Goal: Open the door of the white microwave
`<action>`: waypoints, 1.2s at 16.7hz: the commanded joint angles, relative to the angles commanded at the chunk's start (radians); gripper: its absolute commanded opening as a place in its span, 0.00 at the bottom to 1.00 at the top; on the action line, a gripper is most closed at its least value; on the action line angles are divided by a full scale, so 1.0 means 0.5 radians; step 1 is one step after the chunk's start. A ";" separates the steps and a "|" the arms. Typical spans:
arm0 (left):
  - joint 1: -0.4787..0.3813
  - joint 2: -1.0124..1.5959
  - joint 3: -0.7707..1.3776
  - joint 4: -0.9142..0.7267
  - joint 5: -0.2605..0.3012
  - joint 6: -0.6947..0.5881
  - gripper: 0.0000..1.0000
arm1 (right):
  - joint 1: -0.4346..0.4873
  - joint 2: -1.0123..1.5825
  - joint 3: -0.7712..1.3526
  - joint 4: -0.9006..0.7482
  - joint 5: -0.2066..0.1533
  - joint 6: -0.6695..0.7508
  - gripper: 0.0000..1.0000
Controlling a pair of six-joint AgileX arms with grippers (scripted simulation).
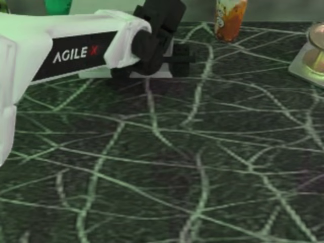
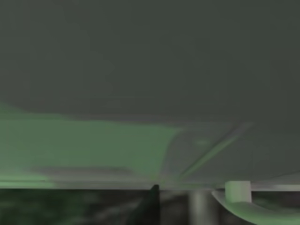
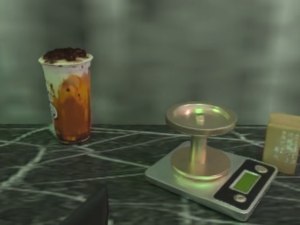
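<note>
The white microwave [image 1: 152, 74] stands at the back left of the table, almost wholly hidden under my left arm; only pale slivers of it show in the top view. My left gripper [image 1: 178, 58] is right at its front right corner, close above the table. In the left wrist view a grey and pale surface of the microwave [image 2: 140, 70] fills the picture from very near. I cannot make out the door from the body there. My right gripper [image 3: 89, 208] is outside the top view, low over the table at the right.
A layered drink cup [image 1: 229, 19] [image 3: 69, 96] stands at the back centre. A kitchen scale [image 1: 311, 58] [image 3: 211, 173] sits at the back right, with a tan box [image 3: 282, 143] beside it. A green bottle [image 1: 58, 5] shows behind the microwave.
</note>
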 joint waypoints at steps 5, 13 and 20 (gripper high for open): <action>0.000 0.000 0.000 0.000 0.000 0.000 0.10 | 0.000 0.000 0.000 0.000 0.000 0.000 1.00; 0.000 0.000 0.000 0.000 0.000 0.000 0.00 | 0.000 0.000 0.000 0.000 0.000 0.000 1.00; -0.065 -0.145 -0.220 0.054 -0.018 -0.040 0.00 | 0.000 0.000 0.000 0.000 0.000 0.000 1.00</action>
